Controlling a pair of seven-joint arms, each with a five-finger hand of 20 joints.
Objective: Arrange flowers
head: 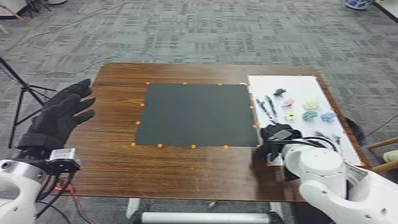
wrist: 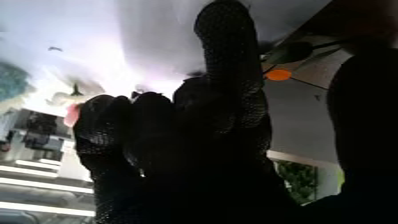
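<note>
Left hand (head: 64, 111) open and right hand (head: 280, 132) closed now, a dark stem (head: 272, 106) is best pinched clear of the pink bloom (head: 288, 103).

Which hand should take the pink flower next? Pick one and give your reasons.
Likely the right hand: it is at the white sheet, where the pink flower lies. The left hand is on the other side of the dark mat.

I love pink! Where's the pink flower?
In the head view, the pink flower lies on the white sheet at right, just above the yellow one.
</note>
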